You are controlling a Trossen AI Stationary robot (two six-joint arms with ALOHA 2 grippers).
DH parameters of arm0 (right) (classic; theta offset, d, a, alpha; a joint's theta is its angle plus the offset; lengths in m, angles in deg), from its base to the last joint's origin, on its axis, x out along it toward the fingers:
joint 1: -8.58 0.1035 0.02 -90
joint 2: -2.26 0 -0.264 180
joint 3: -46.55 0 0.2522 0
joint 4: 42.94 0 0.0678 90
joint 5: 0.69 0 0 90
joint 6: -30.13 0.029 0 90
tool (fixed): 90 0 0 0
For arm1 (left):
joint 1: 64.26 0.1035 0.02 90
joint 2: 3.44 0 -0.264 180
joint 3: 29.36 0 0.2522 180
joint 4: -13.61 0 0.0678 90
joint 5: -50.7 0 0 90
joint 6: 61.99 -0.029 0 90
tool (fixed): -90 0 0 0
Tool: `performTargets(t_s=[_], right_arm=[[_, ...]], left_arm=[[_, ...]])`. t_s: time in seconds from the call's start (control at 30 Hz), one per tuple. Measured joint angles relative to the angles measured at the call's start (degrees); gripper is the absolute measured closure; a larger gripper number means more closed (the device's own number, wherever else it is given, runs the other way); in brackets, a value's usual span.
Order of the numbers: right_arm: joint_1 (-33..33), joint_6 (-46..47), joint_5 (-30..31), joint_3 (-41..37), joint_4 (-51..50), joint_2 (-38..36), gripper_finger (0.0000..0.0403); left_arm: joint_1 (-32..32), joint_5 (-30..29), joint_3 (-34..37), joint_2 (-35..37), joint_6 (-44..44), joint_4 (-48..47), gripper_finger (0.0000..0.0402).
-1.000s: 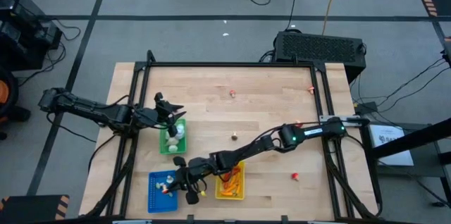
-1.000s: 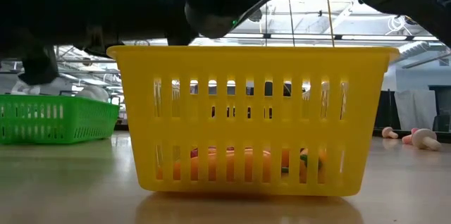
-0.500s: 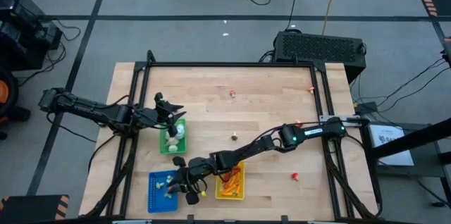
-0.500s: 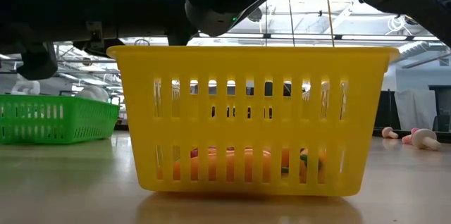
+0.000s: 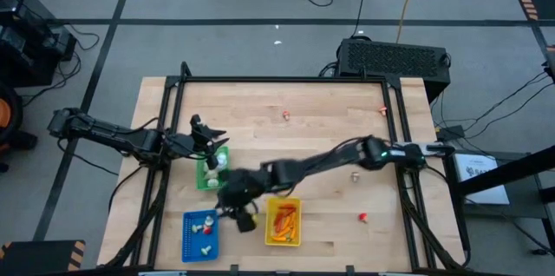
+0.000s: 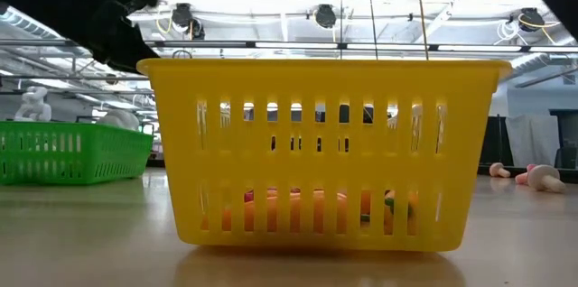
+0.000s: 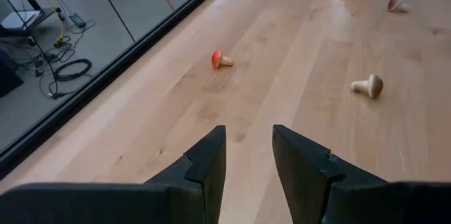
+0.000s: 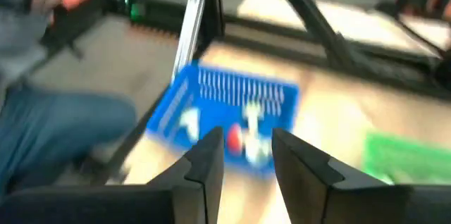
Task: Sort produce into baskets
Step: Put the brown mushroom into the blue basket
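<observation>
The right gripper (image 5: pixel 236 198), fingers parted with nothing between them, sits at lower centre between the blue basket (image 5: pixel 200 234) and yellow basket (image 5: pixel 284 220). Loose produce (image 5: pixel 355 174) lies right of it. The left gripper (image 5: pixel 208 141), half open and empty, hovers over the green basket (image 5: pixel 212 170). The right arm blurs.

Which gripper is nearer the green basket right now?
Left. The left gripper hangs right at the green basket's far edge, fingers apart and empty. The right gripper sits just off its near right corner, between the three baskets, a bit farther away.
</observation>
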Motion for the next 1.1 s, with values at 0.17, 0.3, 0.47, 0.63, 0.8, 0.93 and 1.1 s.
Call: performTargets(t_s=[0.17, 0.3, 0.47, 0.63, 0.8, 0.93, 1.1], right_arm=[[-2.4, -2.2, 0.0, -0.1, -27.5, -10.8, 0.0294], [-4.1, -2.4, 0.2, -0.1, -43.3, -17.1, 0.0293], [-5.2, -1.9, 0.4, -0.2, -60.2, -19.0, 0.0293], [-5.3, 1.1, 8.1, -1.2, -73.7, -20.9, 0.0293], [-5.7, 7.2, 14.5, -12.4, -72.5, -31.2, 0.0293], [-7.5, 17.9, 21.2, -30.4, -66.1, -46.3, 0.0293], [-11.3, 35.8, 21.1, -55.3, -53.9, -64.9, 0.0293]], left_arm=[[-0.7, 0.0, 0.0, 0.0, 0.0, 0.0, 0.0276], [-0.8, 0.0, 0.0, 0.0, 0.0, 0.0, 0.0276], [-0.8, 0.0, 0.0, 0.0, 0.0, 0.0, 0.0276], [-0.8, 0.2, 0.0, 0.0, 0.1, -0.2, 0.0276], [-0.8, 0.8, 0.0, 0.0, 0.1, -0.7, 0.0276], [-0.7, 1.9, 0.0, 0.0, 1.5, -2.0, 0.0276], [-0.7, 1.9, 0.0, 0.0, 1.7, -1.7, 0.0276]])
